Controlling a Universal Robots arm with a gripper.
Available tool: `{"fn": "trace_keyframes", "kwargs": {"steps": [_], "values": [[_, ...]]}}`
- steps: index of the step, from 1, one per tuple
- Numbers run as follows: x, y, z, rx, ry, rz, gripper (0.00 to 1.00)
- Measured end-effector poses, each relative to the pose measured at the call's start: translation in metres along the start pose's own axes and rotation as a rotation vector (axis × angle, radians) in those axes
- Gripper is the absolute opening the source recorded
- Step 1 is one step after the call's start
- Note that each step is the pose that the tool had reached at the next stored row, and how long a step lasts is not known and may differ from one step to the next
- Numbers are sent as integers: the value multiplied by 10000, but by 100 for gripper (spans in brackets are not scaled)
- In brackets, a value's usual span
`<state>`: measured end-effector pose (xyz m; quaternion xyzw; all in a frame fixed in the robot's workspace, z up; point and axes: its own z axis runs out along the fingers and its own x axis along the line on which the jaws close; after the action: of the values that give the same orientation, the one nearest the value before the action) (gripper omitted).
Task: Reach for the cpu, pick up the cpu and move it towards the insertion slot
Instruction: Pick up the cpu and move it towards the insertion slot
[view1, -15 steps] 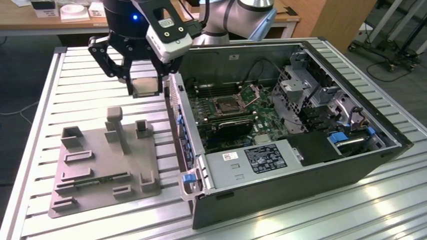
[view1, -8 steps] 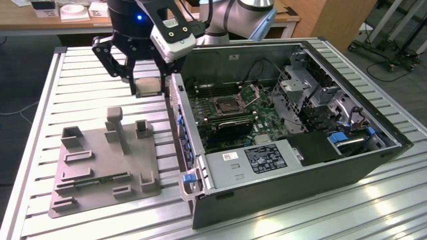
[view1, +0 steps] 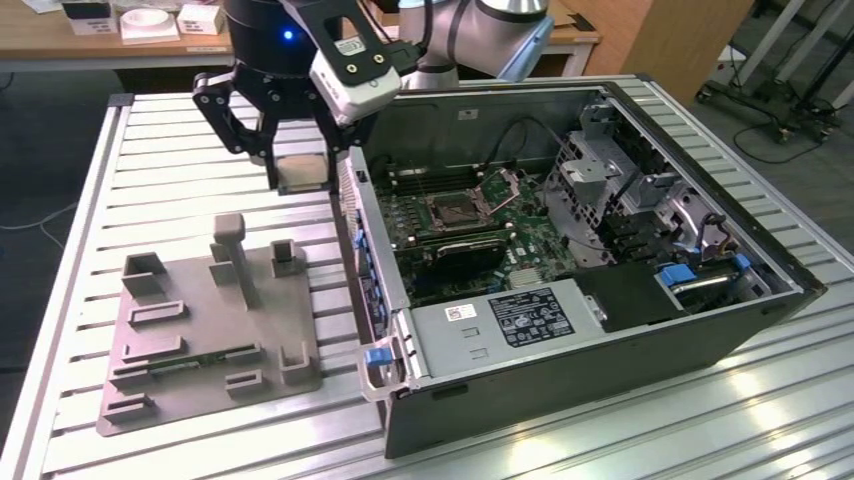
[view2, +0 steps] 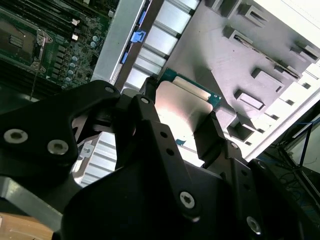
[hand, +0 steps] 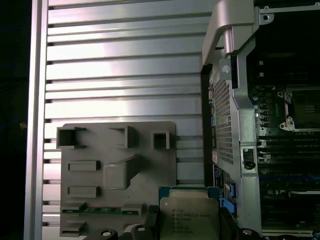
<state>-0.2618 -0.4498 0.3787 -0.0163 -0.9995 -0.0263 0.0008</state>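
Observation:
My gripper (view1: 304, 180) is shut on the cpu (view1: 304, 168), a small silvery square chip with a pale rim. It holds the chip above the ribbed table, beyond the grey tray (view1: 200, 340) and just outside the open computer case's wall. In both wrist views the cpu (view2: 182, 107) (hand: 189, 215) sits clamped between the black fingers (view2: 207, 137). The insertion slot (view1: 461, 208) is a metal-framed socket with a dark centre on the green board inside the case. It also appears as the insertion slot (hand: 302, 110) (view2: 17, 42) in both wrist views.
The case's side wall (view1: 358, 230) stands between the gripper and the board. A drive cage (view1: 607, 190) and a power supply (view1: 514, 320) fill the case's other parts. The grey tray (hand: 117, 165) holds a slim green memory stick (hand: 100, 210). A wooden desk (view1: 80, 40) lies behind.

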Motion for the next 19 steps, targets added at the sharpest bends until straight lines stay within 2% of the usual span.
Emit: {"fn": "trace_keyframes", "kwargs": {"steps": [19], "values": [[-118,5,6,0,0,0,55]]}}
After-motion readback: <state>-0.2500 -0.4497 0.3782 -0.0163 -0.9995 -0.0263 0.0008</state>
